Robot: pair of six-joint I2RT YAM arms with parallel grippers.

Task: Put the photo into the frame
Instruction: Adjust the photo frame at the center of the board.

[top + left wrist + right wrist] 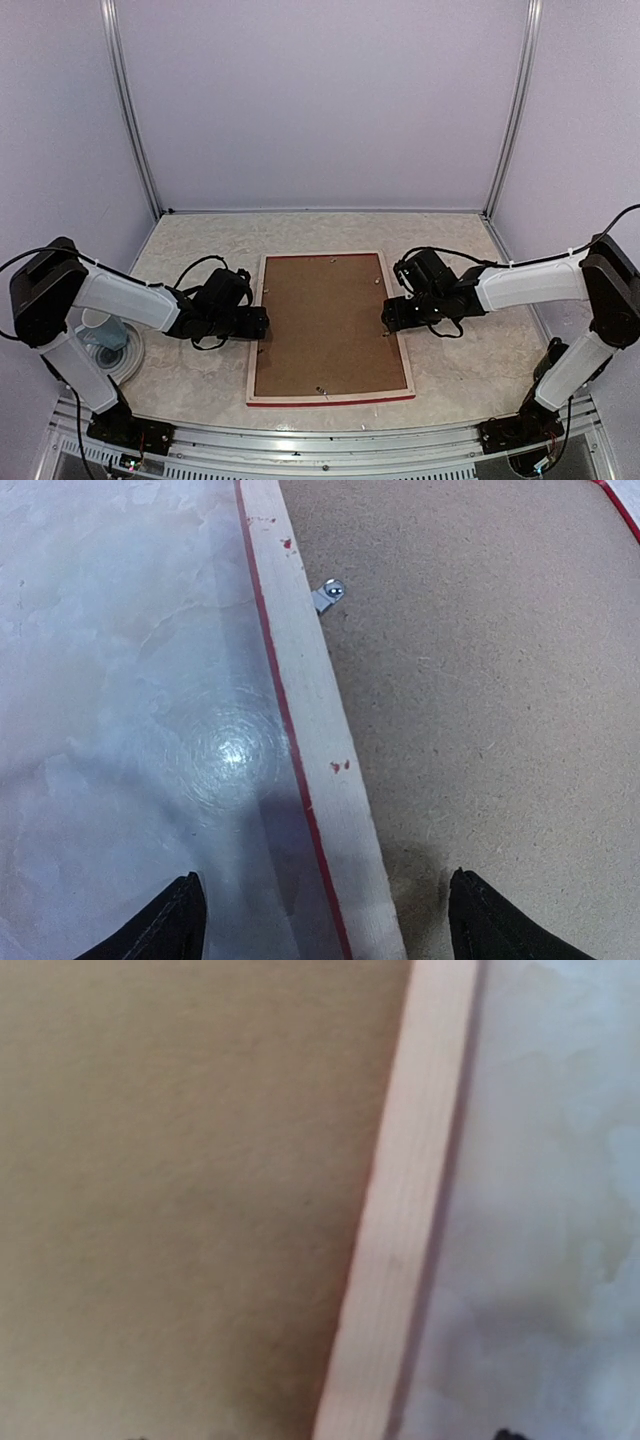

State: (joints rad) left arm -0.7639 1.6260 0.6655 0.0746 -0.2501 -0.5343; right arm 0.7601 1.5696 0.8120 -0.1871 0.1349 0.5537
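On the table (pixel 480 360) the frame (pixel 256 335) lies face down; I see my left gripper (pixel 320 925) and right gripper (pixel 388 312) spread apart over its sides.

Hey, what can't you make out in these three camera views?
The photo: in no view; possibly under the brown backing panel, cannot tell.
The frame: its red front is face down, top view shows its near edge and far inner edge.
The right claw: tips cut off at the bottom edge of the blurred right wrist view.
A pale blue object: top view, partly behind the left arm.
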